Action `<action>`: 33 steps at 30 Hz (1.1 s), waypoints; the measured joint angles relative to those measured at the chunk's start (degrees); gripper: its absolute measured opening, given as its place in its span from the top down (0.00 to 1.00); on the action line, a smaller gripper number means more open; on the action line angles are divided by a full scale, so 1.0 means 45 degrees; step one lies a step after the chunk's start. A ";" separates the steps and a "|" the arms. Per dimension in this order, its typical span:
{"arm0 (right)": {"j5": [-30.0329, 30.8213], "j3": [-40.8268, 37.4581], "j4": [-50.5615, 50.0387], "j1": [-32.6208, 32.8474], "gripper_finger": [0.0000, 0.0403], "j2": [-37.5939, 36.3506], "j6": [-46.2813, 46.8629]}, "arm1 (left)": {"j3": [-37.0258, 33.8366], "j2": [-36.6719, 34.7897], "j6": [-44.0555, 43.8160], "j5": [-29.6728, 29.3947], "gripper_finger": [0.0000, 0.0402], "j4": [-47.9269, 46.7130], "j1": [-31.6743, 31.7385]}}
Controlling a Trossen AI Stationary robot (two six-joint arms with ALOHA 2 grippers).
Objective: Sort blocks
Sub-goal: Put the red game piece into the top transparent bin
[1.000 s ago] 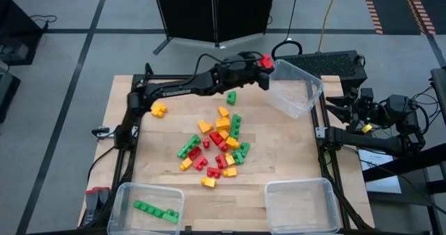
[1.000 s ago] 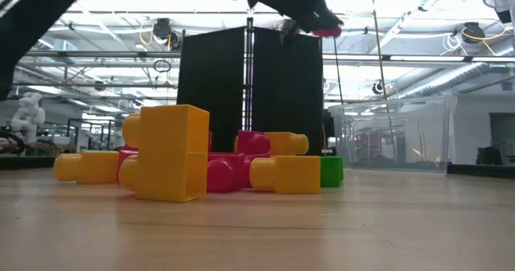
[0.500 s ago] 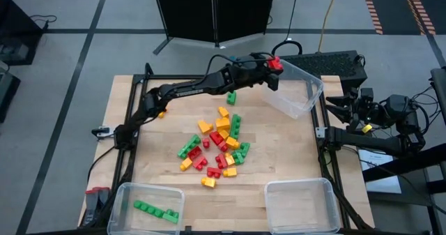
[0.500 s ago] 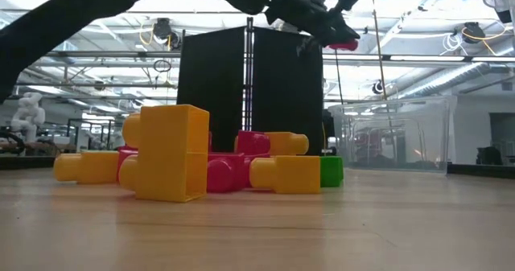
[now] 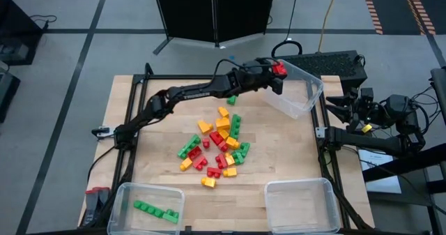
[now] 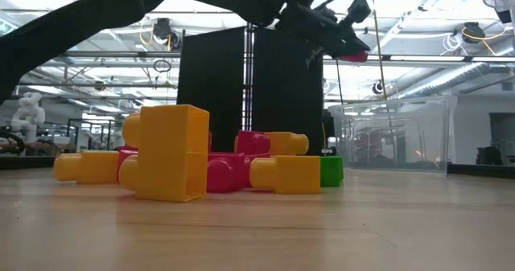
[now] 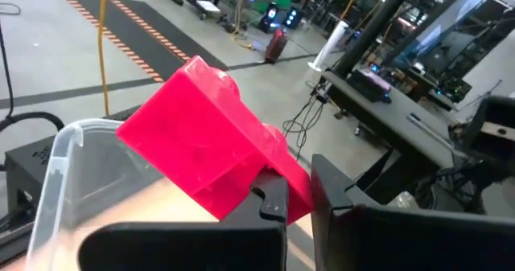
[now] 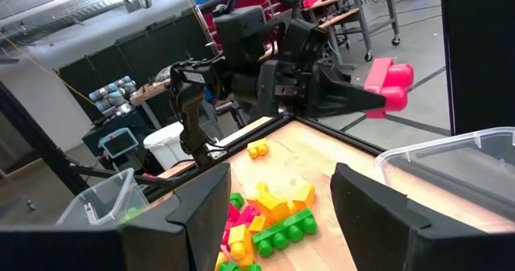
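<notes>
Since a second ago the left arm has stretched farther across the table, carrying the left gripper (image 5: 278, 73) from beside the clear bin (image 5: 306, 99) at the table's far right corner to above its near rim. Its fingers (image 7: 269, 211) are clenched on a red block (image 7: 211, 152), held in the air. The other blocks (image 5: 217, 146) lie heaped mid-table. The right gripper (image 8: 282, 199) waits off the table's right side, fingers spread apart.

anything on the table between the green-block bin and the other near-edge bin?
Bare wood only, per the high view: nothing lies between the bin with green blocks and the second near bin; the block pile sits farther back.
</notes>
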 joint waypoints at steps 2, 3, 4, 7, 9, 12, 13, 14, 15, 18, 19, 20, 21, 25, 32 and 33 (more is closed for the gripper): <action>0.0009 0.0000 0.0000 0.0000 0.48 0.0000 0.0024 | 0.0000 0.0059 -0.0074 0.0237 1.00 -0.0042 0.0010; 0.0018 0.0000 0.0000 0.0000 0.48 -0.0005 0.0029 | 0.0000 0.0148 -0.0069 0.0284 1.00 0.0040 0.0015; 0.0019 0.0000 0.0000 0.0000 0.48 -0.0005 0.0029 | 0.0005 0.0158 -0.0024 0.0289 1.00 0.0034 0.0015; 0.0019 0.0000 0.0000 0.0000 0.48 -0.0005 0.0039 | 0.0005 0.0222 0.0494 0.0328 1.00 -0.0029 -0.0049; 0.0015 0.0000 0.0000 0.0000 0.48 -0.0005 0.0089 | 0.0005 0.0222 0.1325 0.0305 0.99 0.0009 -0.0144; 0.0017 0.0000 0.0000 0.0000 0.48 -0.0005 0.0131 | 0.0005 0.0222 0.2113 0.0202 0.94 0.0380 -0.0235; 0.0015 0.0000 0.0000 0.0000 0.48 -0.0005 0.0131 | 0.0005 0.0222 0.2296 0.0206 0.91 0.0451 -0.0236; 0.0015 0.0000 0.0000 0.0000 0.48 -0.0005 0.0131 | 0.0005 0.0222 0.2362 0.0206 0.88 0.0543 -0.0216; 0.0015 0.0000 0.0000 0.0000 0.48 -0.0005 0.0131 | 0.0005 0.0222 0.2374 0.0206 0.85 0.0590 -0.0199; 0.0010 0.0000 0.0000 0.0000 0.48 -0.0005 0.0131 | 0.0005 0.0222 0.2424 0.0207 0.76 0.0583 -0.0175; 0.0010 0.0000 0.0000 0.0000 0.48 -0.0005 0.0131 | 0.0005 0.0222 0.2574 0.0203 0.73 0.0565 -0.0175; 0.0005 0.0000 0.0000 0.0000 0.48 -0.0005 0.0131 | 0.0005 0.0222 0.2638 0.0110 0.70 0.0565 -0.0175; -0.0009 0.0000 0.0000 0.0000 0.48 -0.0005 0.0131 | 0.0005 0.0222 0.2641 -0.0013 0.67 0.0570 -0.0184; -0.0058 0.0000 0.0000 0.0000 0.48 -0.0005 0.0131 | 0.0004 0.0222 0.2713 -0.0137 0.61 0.0610 -0.0175; -0.0058 0.0000 0.0000 0.0000 0.48 -0.0005 0.0131 | 0.0000 0.0207 0.2465 -0.0226 0.60 0.0175 0.0027; -0.0055 0.0000 0.0000 0.0000 0.48 -0.0005 0.0131 | -0.0004 0.0207 0.2228 -0.0203 0.60 0.0067 0.0085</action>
